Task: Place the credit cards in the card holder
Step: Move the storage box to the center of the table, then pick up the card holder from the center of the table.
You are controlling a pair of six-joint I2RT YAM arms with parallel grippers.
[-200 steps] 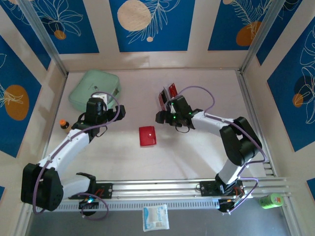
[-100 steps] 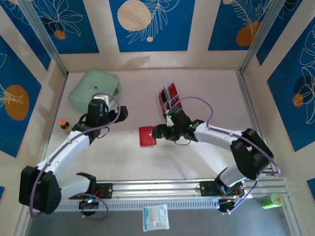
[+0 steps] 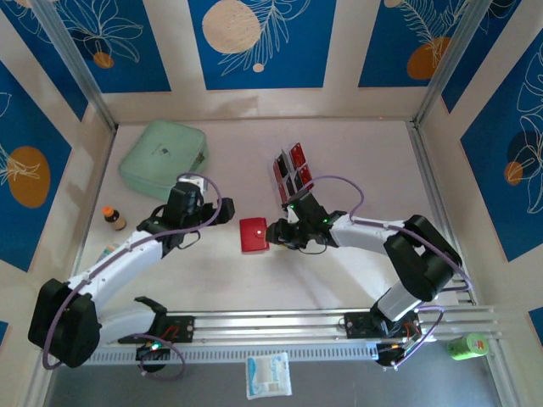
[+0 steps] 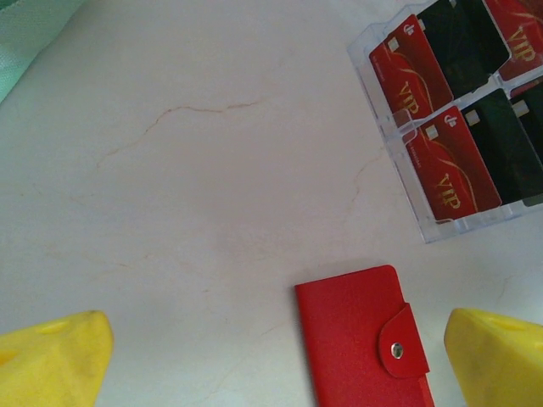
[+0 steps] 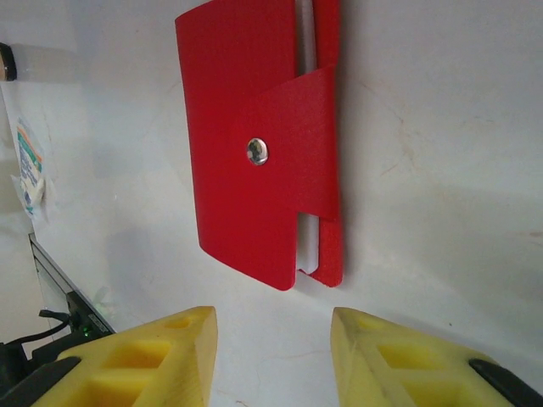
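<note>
right gripper [image 5: 271, 329] just beside card holder [image 5: 242, 102], jaws apart

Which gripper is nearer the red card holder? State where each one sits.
Right. The right gripper is just off the right edge of the card holder in the top view. The left gripper hangs to its left and farther back, with bare table between.

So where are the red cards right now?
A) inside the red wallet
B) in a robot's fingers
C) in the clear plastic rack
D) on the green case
C: the credit cards sit in the clear plastic rack, and the card holder lies shut with its flap snapped.
</note>
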